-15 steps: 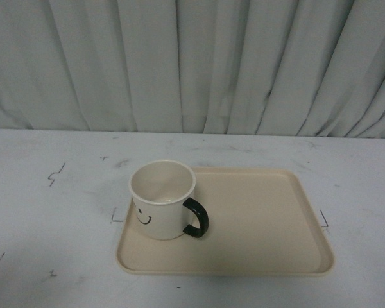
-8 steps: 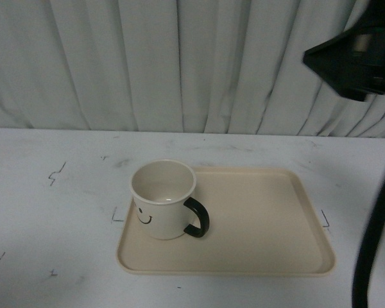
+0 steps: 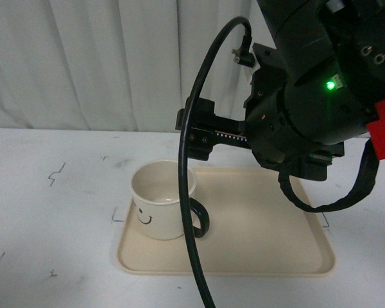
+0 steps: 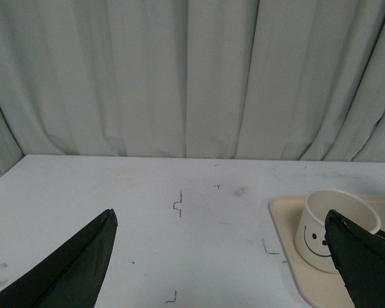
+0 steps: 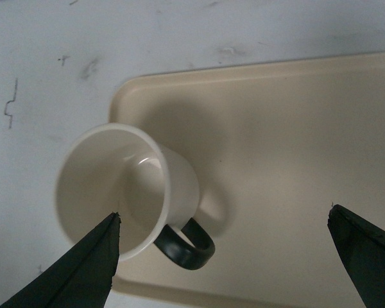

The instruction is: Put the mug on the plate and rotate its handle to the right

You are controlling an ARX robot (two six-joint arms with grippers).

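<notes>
The cream mug [image 3: 160,202] with a black smiley face stands upright on the left part of the beige plate [image 3: 263,240]. Its black handle [image 3: 203,221] points right and slightly toward me, partly behind a black cable. My right gripper [image 5: 223,212] is open and empty above the plate. In its wrist view the mug [image 5: 179,186] and handle [image 5: 189,247] lie near one finger, over the plate [image 5: 295,141]. My left gripper [image 4: 221,213] is open and empty over the bare table, left of the plate [image 4: 283,224]. The mug [image 4: 314,237] shows beside one of its fingers.
The right arm's black body [image 3: 308,96] fills the upper right of the front view and hides the right end of the plate's far edge. Its cable [image 3: 189,256] hangs in front of the mug. The white table [image 3: 51,212] carries small black marks. A pale curtain [image 3: 115,64] hangs behind.
The right arm has swung in from the upper right and now hangs over the plate, with its cable in front of the mug. The mug and plate have not moved.
</notes>
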